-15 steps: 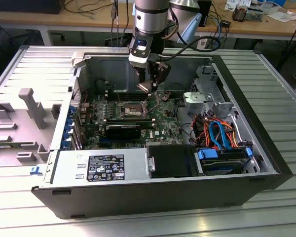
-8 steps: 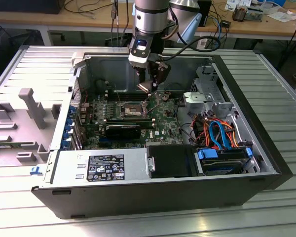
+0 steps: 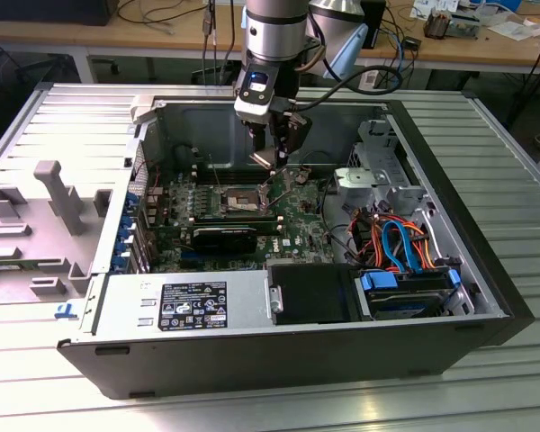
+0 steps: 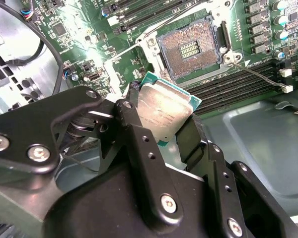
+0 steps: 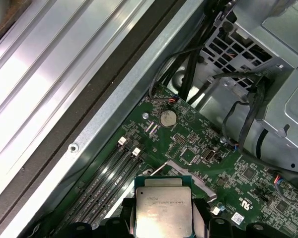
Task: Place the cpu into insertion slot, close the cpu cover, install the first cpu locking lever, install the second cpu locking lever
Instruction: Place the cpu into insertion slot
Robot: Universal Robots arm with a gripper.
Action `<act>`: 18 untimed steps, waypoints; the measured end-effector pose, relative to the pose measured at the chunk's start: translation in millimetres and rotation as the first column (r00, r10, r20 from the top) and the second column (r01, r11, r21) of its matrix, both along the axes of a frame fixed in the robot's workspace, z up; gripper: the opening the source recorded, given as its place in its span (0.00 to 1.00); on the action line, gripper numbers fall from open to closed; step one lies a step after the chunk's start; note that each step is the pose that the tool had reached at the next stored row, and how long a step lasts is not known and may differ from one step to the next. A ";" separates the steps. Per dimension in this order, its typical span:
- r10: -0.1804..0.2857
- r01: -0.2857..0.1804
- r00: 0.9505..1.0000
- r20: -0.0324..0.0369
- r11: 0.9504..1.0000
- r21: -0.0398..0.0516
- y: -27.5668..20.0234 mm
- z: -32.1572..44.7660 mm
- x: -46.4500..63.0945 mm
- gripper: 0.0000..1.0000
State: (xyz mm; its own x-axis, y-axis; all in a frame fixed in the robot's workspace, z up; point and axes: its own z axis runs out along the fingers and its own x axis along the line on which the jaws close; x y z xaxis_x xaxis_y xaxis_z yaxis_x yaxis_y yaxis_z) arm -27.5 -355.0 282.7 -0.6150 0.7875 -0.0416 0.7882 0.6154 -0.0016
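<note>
**Here: chip in the grip, socket open, no step finished**

None of the four steps is complete as things stand. The socket (image 4: 188, 49) lies uncovered on the green circuit board (image 4: 64, 29), its tan-gold pin field bare. In the exterior view it sits (image 3: 241, 200) near the middle of the open computer case (image 3: 252, 360). The cover, apparently the silvery plate (image 4: 216, 9) raised at the socket's edge, is not down over the pins. One thin locking lever (image 4: 258, 73) lies swung clear, across the black memory slots (image 4: 213, 91). The other lever cannot be told apart with certainty. Seating the chip, closing the cover and fastening both levers are therefore all left to do.

The gripper (image 4: 164, 121) is closed part way, to the width of the chip (image 4: 165, 104). Its black fingers (image 4: 139, 134) press on two opposite edges, and the silvery-grey metal top is exposed between them. The chip is held in the air above the board, near the socket but apart from it, touching nothing except the fingers. The first wrist view shows the chip (image 5: 163, 208) over the memory slots. In the exterior view the gripper (image 3: 276, 166) hangs inside the case, just beside the socket toward the exterior view's right.
</note>
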 end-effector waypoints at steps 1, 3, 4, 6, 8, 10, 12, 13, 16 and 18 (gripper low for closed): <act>0.000 0.000 1.000 0.000 1.000 0.000 0.0 0.0 0.0 0.54; -0.001 0.001 1.000 0.000 1.000 -0.001 0.0 0.0 0.0 0.54; -0.001 0.001 1.000 0.000 1.000 -0.001 0.0 0.0 0.0 0.54; -0.001 0.001 1.000 0.000 1.000 -0.002 0.0 0.0 0.0 0.54; -0.002 0.002 1.000 0.000 1.000 -0.003 0.0 0.0 0.0 0.54; -0.002 0.002 1.000 0.000 1.000 -0.003 0.0 0.0 0.0 0.54; -0.003 0.003 1.000 0.000 1.000 -0.004 0.0 0.0 0.0 0.54; -0.003 0.003 1.000 0.000 1.000 -0.004 0.0 0.0 0.0 0.54; -0.003 0.003 1.000 0.000 1.000 -0.006 0.0 0.0 0.0 0.54; -0.004 0.004 1.000 0.000 1.000 -0.006 0.0 0.0 0.0 0.54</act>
State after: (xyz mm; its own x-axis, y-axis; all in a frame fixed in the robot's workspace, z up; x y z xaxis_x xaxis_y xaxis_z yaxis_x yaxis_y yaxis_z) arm -27.5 -355.0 282.7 -0.6119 0.7896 -0.0467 0.7906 0.6124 -0.0055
